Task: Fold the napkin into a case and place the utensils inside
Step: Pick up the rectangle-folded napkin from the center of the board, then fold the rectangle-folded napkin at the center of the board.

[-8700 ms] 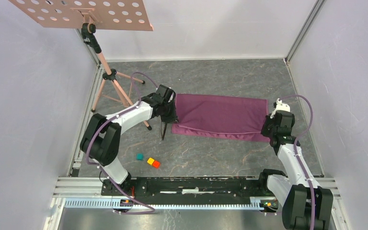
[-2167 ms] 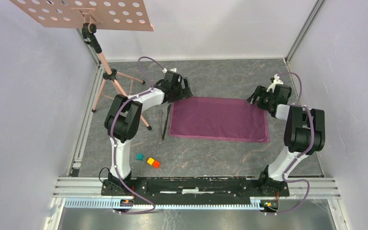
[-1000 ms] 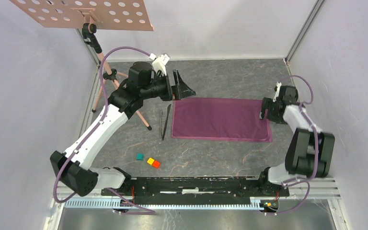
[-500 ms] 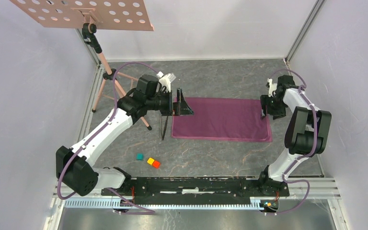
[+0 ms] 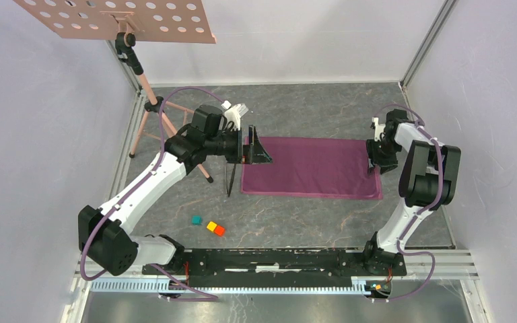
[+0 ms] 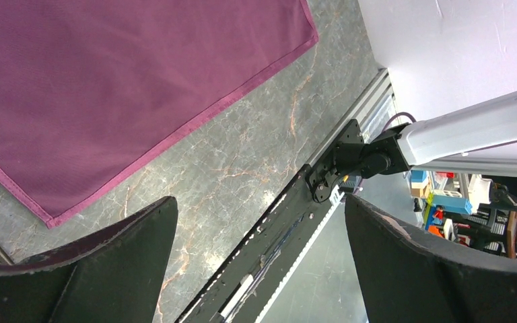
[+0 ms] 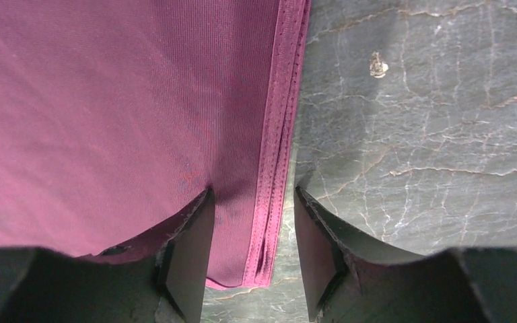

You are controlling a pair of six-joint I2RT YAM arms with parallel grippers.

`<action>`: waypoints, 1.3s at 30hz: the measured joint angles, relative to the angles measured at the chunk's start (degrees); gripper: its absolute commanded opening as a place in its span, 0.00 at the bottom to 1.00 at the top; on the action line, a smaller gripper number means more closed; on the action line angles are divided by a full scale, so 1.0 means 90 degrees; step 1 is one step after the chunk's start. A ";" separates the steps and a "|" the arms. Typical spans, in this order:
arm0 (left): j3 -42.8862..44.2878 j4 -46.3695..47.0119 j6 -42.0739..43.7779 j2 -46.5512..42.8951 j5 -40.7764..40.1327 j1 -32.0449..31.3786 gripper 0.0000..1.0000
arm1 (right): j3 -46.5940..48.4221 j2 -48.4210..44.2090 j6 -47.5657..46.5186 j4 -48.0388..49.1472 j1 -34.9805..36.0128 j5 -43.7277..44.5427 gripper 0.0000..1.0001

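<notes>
The napkin (image 5: pixel 309 168) lies flat on the grey marble table as a folded plum-purple rectangle. The utensils (image 5: pixel 230 176), two slim dark pieces, rest on the table just left of it. My left gripper (image 5: pixel 254 149) hovers over the napkin's left end, jaws wide open and empty; in the left wrist view (image 6: pixel 262 262) the napkin (image 6: pixel 128 87) lies beyond the fingertips. My right gripper (image 5: pixel 371 161) is down at the napkin's right edge. In the right wrist view (image 7: pixel 252 249) it stands open astride the doubled hem (image 7: pixel 279 134), one finger on the cloth, the other on bare table.
A pink tripod stand (image 5: pixel 151 108) with a perforated board (image 5: pixel 118 20) stands at the back left. Teal (image 5: pixel 196 220), yellow (image 5: pixel 211 226) and orange (image 5: pixel 219 231) blocks lie near the front left. White walls close in the sides; a metal rail (image 5: pixel 276 259) runs along the near edge.
The right gripper has narrowed its jaws around the napkin's right hem and shifted slightly. The left gripper rose above the napkin's left end a second ago and has since held still.
</notes>
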 measured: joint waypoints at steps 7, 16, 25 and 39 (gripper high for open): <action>0.0000 0.0000 0.0022 -0.0002 0.0000 0.0012 1.00 | 0.0090 0.0182 -0.0032 -0.0049 0.0002 0.0092 0.32; 0.0000 -0.0022 0.0024 -0.0002 0.0005 0.0083 1.00 | 0.0121 0.0204 -0.0036 -0.0056 0.0092 0.0338 0.00; -0.0002 -0.0019 0.0024 -0.0002 0.0017 0.0085 1.00 | -0.0015 0.0100 -0.0114 0.0143 0.0100 0.1401 0.00; -0.0083 0.0029 0.0022 -0.0002 0.0083 0.0085 1.00 | -0.0396 -0.1161 -0.0066 0.0568 0.0554 0.2912 0.00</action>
